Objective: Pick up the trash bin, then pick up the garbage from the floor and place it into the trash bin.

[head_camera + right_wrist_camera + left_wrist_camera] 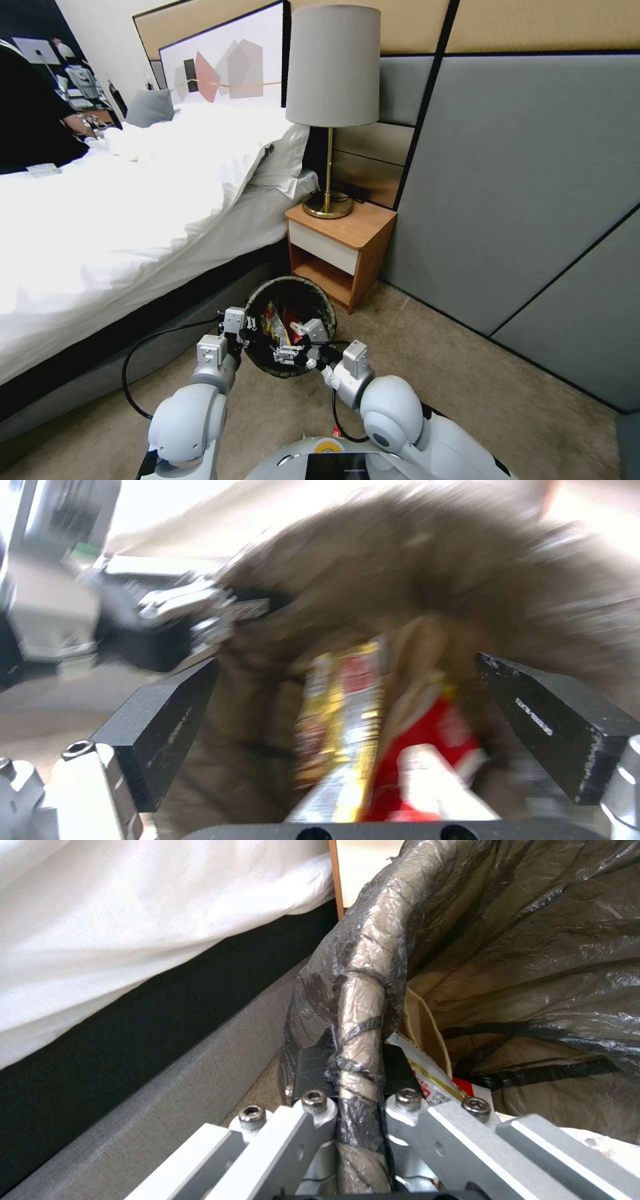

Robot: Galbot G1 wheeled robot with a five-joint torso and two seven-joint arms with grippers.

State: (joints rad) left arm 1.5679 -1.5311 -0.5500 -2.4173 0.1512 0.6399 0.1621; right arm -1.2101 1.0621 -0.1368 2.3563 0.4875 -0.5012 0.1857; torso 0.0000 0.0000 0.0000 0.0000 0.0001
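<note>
The left gripper [357, 1085] has its fingers [312, 1067] clamped on the bin [263, 360] rim, liner pinched between them. The right gripper [347, 730] hangs over the bin mouth, fingers [163, 725] spread apart and empty. Inside lies garbage [340, 715] (yellow wrapper, red packet). The bin sits beside the bed [100, 220], in front of the nightstand [347, 247].

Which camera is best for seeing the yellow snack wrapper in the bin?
The right wrist view. There the yellow snack wrapper stands large between the right gripper's open fingers, beside red packets, though blurred. The head view shows it small inside the trash bin. The left wrist view shows the left gripper clamping the rim, with a wrapper corner peeking.
</note>
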